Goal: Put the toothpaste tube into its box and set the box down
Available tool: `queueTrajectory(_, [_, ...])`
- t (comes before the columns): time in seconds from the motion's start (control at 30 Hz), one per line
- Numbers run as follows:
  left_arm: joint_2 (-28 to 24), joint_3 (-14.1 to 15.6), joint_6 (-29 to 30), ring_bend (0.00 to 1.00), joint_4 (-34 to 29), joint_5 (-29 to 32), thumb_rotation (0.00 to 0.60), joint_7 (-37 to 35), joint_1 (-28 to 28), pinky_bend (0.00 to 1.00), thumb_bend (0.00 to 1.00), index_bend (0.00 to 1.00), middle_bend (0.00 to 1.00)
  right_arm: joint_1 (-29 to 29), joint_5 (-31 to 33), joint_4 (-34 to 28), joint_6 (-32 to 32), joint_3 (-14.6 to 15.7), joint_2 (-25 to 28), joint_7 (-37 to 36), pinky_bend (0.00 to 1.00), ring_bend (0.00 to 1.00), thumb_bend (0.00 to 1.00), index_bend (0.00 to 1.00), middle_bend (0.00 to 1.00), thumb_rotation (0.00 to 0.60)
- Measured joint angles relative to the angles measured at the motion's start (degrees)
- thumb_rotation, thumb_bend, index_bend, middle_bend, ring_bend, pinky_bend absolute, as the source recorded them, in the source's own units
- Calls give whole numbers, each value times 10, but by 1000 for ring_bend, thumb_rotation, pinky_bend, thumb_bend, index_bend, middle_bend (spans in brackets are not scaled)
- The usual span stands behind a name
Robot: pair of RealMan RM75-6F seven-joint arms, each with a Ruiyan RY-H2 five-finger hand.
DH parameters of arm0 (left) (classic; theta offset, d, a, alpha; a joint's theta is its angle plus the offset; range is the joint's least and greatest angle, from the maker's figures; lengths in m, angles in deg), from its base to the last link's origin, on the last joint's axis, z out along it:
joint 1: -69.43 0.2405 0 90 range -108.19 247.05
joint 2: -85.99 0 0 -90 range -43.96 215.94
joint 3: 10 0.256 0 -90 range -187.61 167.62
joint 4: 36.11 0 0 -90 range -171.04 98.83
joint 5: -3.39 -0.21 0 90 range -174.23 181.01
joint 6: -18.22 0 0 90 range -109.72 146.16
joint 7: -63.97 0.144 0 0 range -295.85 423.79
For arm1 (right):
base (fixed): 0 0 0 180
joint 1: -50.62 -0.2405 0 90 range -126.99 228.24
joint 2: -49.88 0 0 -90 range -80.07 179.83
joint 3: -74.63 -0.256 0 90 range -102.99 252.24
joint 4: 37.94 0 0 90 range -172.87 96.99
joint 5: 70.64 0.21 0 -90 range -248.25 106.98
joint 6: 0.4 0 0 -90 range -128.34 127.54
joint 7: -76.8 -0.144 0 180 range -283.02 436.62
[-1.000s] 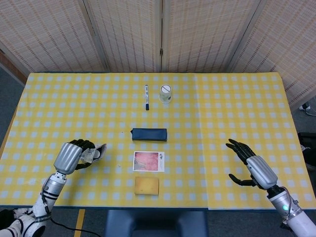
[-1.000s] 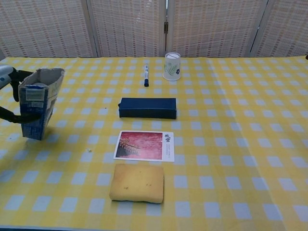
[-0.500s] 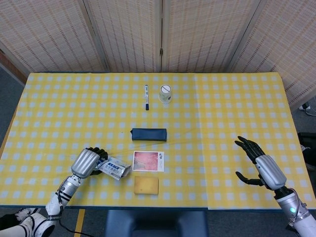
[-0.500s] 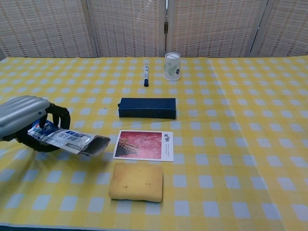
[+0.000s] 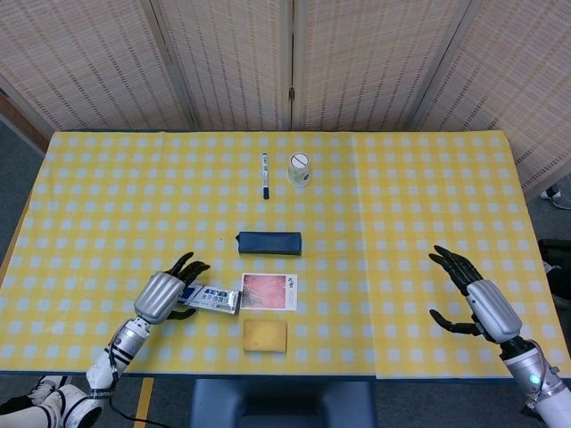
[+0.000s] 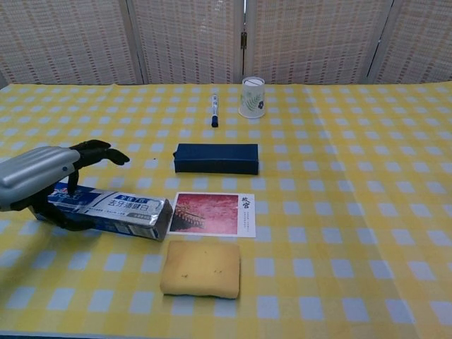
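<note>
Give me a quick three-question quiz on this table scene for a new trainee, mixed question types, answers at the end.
1. True or false: the toothpaste box lies flat on the table.
2. What sits directly in front of the photo card, nearest the chest camera? A) marker B) sponge C) cup
3. Fill in: the right hand holds ____.

Key: 1 true. 2 B, the sponge. 3 nothing; its fingers are spread.
</note>
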Motion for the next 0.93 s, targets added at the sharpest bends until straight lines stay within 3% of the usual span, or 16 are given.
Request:
queueTrajectory(0.2, [-35, 1, 29, 0, -44, -8, 600, 9, 9, 4, 185, 103, 142, 7, 7, -6, 5, -1, 7, 26, 0, 0, 370, 0, 0, 600])
queueTrajectory(0.33, [-84, 2, 70, 4, -93, -7, 600, 31, 32, 0, 186, 104, 142, 19, 23, -15, 12, -4, 13, 84, 0, 0, 370, 0, 0, 600])
queueTrajectory(0.57, [-187, 9, 182, 11, -178, 19, 600, 34, 128, 0, 187, 137, 142, 58, 85, -47, 47, -22, 5, 293, 0, 0, 371, 0, 0, 600])
queueTrajectory(0.77, [-232, 21, 255, 8, -246, 59, 600, 76, 213, 0, 187, 134, 138, 97, 134, -80, 110, -47, -25, 474, 0, 0, 371, 0, 0, 600])
queueTrajectory(0.93, [-273, 33, 251, 12, -303, 58, 600, 101, 230, 0, 186, 134, 138, 116, 152, -101, 125, -57, -35, 502, 0, 0, 371, 0, 0, 600])
